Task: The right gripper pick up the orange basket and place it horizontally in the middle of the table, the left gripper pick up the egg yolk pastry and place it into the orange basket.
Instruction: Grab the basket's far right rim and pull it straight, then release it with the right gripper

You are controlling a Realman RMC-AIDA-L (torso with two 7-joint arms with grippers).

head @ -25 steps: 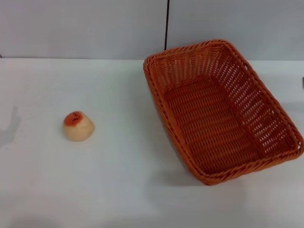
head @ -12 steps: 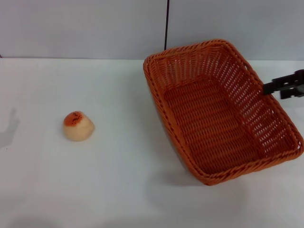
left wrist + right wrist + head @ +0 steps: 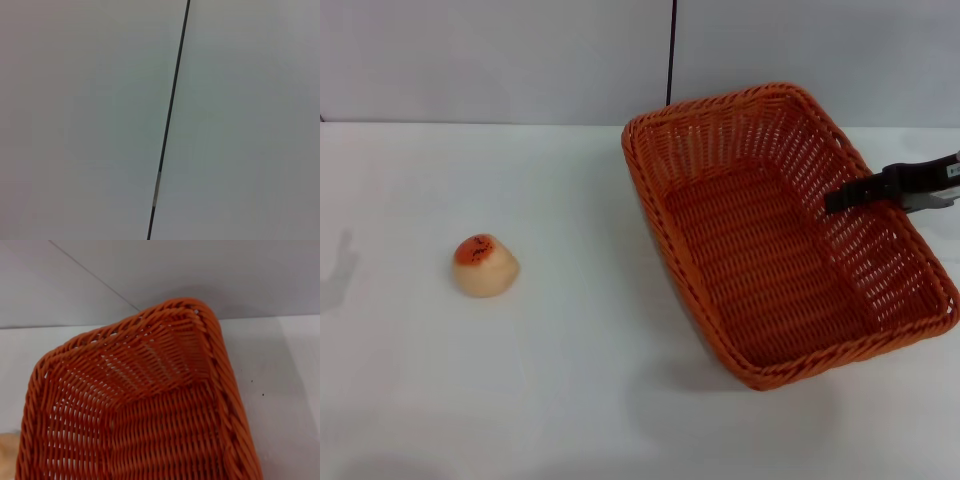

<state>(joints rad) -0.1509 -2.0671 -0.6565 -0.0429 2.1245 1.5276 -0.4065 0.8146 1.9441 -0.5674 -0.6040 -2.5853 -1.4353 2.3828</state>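
The orange basket (image 3: 775,235) stands on the right half of the white table (image 3: 570,350), its long side running from far to near and slightly skewed. My right gripper (image 3: 850,193) reaches in from the right edge, hovering over the basket's right rim and inner wall. The right wrist view looks down into a corner of the orange basket (image 3: 150,405). The egg yolk pastry (image 3: 485,265) sits alone on the left half of the table, its orange-red top up. My left gripper is out of view; its wrist camera shows only the wall.
A grey wall (image 3: 490,60) with a thin black vertical seam (image 3: 671,50) rises behind the table's far edge. The same seam (image 3: 170,120) crosses the left wrist view. Bare tabletop lies between the pastry and the basket.
My right gripper, absent one second ago, has come in from the right edge and moved left over the basket's right rim. The basket and the pastry have not moved.
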